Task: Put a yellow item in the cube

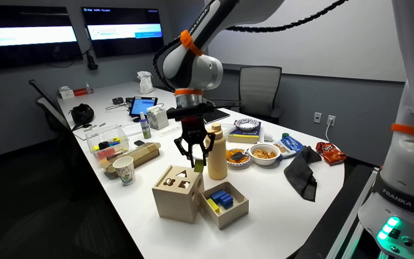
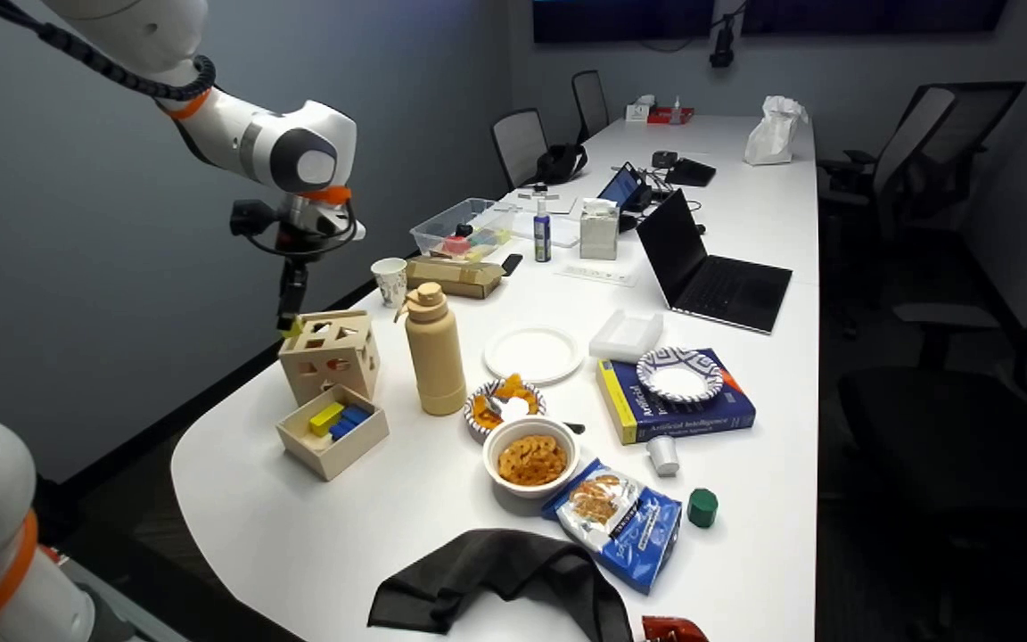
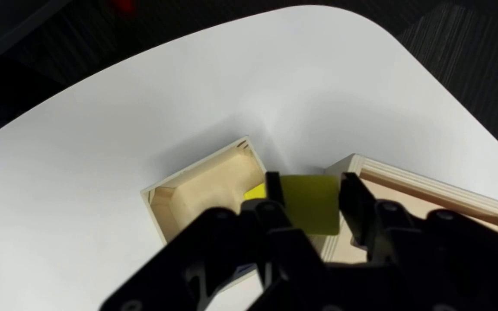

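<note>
Yellow block (image 3: 311,207) is pinched in the gripper (image 1: 198,164), jaws closed on two of its sides. It hangs outside the cube (image 1: 174,205), close to the upper edge; I can't tell whether the two touch. The cube sits upright on the table (image 1: 264,230), cut-outs showing in its top and side. Just beside it is a tray (image 1: 235,215) with blue blocks (image 1: 225,199) and a second yellow block (image 2: 326,419). Near both stands a bottle (image 2: 438,361)
</note>
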Controlling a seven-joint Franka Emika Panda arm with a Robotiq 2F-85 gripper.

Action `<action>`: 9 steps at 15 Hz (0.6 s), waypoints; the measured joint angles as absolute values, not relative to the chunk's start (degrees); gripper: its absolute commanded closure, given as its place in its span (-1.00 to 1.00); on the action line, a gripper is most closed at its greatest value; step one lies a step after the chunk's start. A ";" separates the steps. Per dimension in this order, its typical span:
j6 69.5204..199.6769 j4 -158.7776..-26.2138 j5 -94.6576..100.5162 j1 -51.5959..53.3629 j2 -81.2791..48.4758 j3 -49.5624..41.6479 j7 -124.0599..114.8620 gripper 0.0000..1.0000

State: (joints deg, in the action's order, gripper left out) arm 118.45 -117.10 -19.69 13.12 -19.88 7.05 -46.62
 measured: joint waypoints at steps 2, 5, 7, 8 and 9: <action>118.47 -116.30 -20.90 13.21 -21.55 7.69 -47.19 0.73; 118.55 -114.45 -21.62 13.62 -24.19 7.94 -48.51 0.73; 118.55 -112.79 -21.62 13.84 -25.64 7.93 -49.51 0.73; 118.54 -111.87 -21.61 13.87 -26.31 7.93 -49.94 0.73; 118.42 -110.85 -21.57 13.87 -26.96 7.90 -50.38 0.73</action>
